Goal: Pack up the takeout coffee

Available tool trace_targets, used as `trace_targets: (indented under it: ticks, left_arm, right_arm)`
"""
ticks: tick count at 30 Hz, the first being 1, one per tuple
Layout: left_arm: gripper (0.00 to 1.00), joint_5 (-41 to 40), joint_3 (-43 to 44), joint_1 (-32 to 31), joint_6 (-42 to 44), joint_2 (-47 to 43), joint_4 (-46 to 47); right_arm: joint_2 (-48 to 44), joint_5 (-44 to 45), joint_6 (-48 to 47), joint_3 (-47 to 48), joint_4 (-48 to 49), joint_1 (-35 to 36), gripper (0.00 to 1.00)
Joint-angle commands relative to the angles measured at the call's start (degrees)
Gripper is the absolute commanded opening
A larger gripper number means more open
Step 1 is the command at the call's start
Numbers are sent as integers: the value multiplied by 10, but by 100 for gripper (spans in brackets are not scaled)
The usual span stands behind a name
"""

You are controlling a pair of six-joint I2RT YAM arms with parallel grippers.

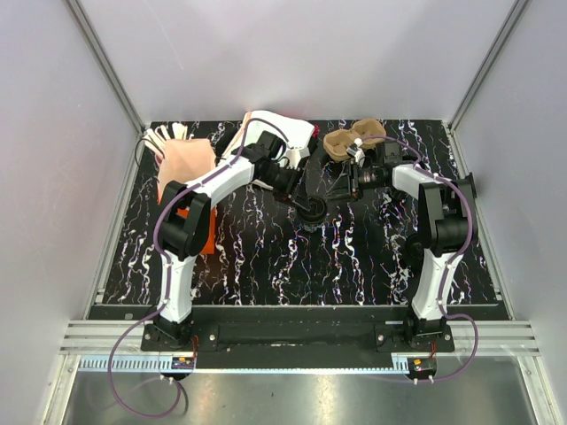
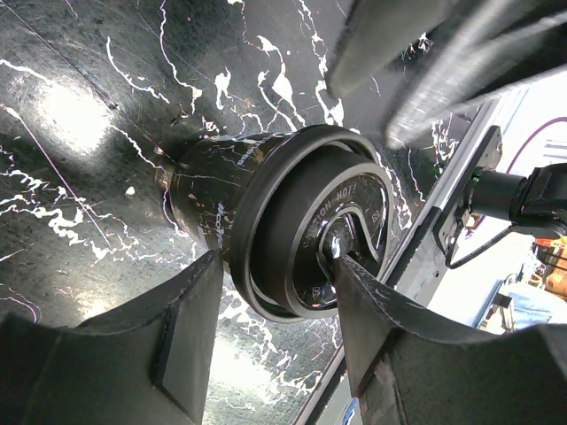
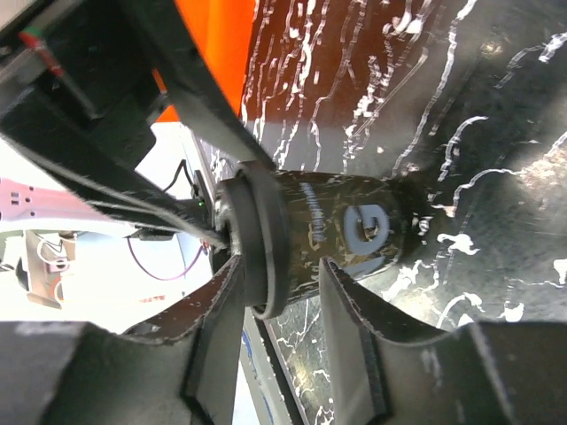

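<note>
Your right gripper [image 3: 282,270] is part open beside the cup [image 3: 354,221], not holding it. Your left gripper [image 2: 276,266] sits round the lid [image 2: 301,221], grip unclear.

Cup [image 2: 213,199] lid [image 2: 301,257], left wrist view: raised letters, same black as the lid, curve along the top beside the sip hole. Legible part reads "…TION HOT!". The first letters are glare-washed and unsure. More embossed characters follow to the right, not readable.

Cup wall, right wrist view: one large pale grey mark shaped like a "G" [image 3: 368,227], seen turned sideways. Between it and the lid rim runs a line of small pale print [image 3: 313,221], too blurred to read.

Top view: cup too small for any lettering to be read.
</note>
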Motion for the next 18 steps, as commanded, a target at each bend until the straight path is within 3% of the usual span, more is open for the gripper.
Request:
trace_targets:
  ticks: [1,18]
  left_arm:
    - [54,-46,10,-4,22,25,-12]
    - [54,-56,16,-8,22,28,-20]
  right_arm:
    - [17,-1,19,10,26,-1,43]
    - [1,-17,8,-15,31,1,43]
